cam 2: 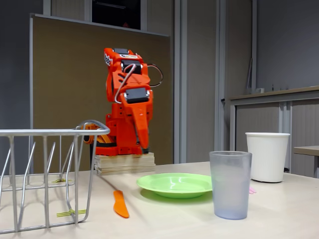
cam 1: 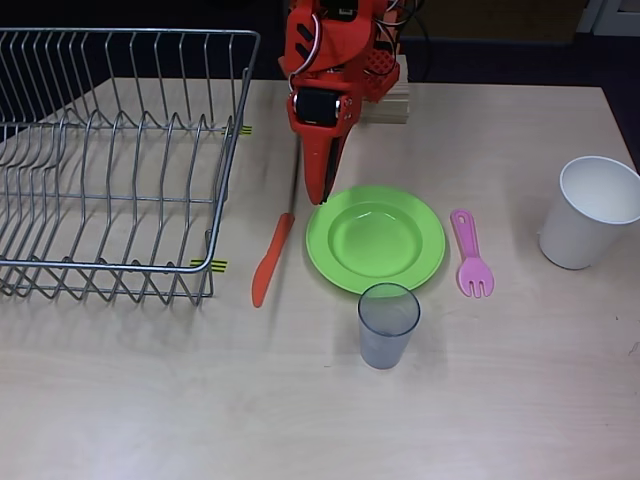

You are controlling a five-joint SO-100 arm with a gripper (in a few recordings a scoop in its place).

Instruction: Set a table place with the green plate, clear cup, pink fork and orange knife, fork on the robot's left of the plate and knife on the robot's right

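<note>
We see a pale wood-grain table (cam 1: 480, 400) with a dark floor past its far edge; in the fixed view a brown panel (cam 2: 70, 89) and grey walls stand behind it. A wire rack (cam 1: 110, 160) fills the left of the table in the overhead view, and a white cup (cam 1: 590, 212) stands at the right. The plate (cam 1: 376, 238) lies mid-table, the clear cup (cam 1: 387, 324) upright just near of it, at its rim. The knife (cam 1: 270, 259) lies just left of the plate, between it and the rack, and the fork (cam 1: 470, 254) lies just right of the plate, tines toward the near side. The arm sits folded on a stack of wood blocks (cam 2: 124, 163) at the far edge, its gripper (cam 1: 324, 190) pointing down with its tip over the table at the plate's far-left rim, above it and touching nothing we can see. The fingers look pressed together and hold nothing. The knife is a little to the left and near of the tip; fork and clear cup are well apart from it. In the fixed view the fork is almost wholly hidden behind the clear cup, only a pink sliver (cam 2: 251, 190) showing, and the rack is cut off at the left edge.
</note>
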